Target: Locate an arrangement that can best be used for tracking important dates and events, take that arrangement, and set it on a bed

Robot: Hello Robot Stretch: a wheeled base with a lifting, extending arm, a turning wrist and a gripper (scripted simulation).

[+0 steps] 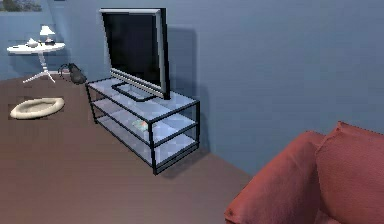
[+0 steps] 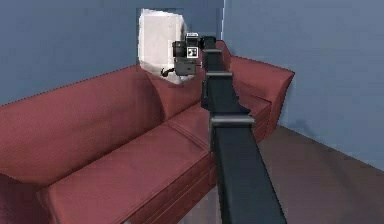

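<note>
White and flat, a panel, perhaps the calendar, hangs at the fingers above the back of the red sofa, clear of it and so held; how the fingers are set I cannot tell. Past the sofa's arm stands a television on a glass stand, a round white table beyond.

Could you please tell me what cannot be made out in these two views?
Arm side view: whether the gripper holds the white flat thing cannot be told; the gripper's body covers its lower corner.
Forward view: the items on the small white table are too small to name.
Forward view: the dark thing beside it, likewise.
Forward view: the red sofa is cut off by the bottom and right edges.
</note>
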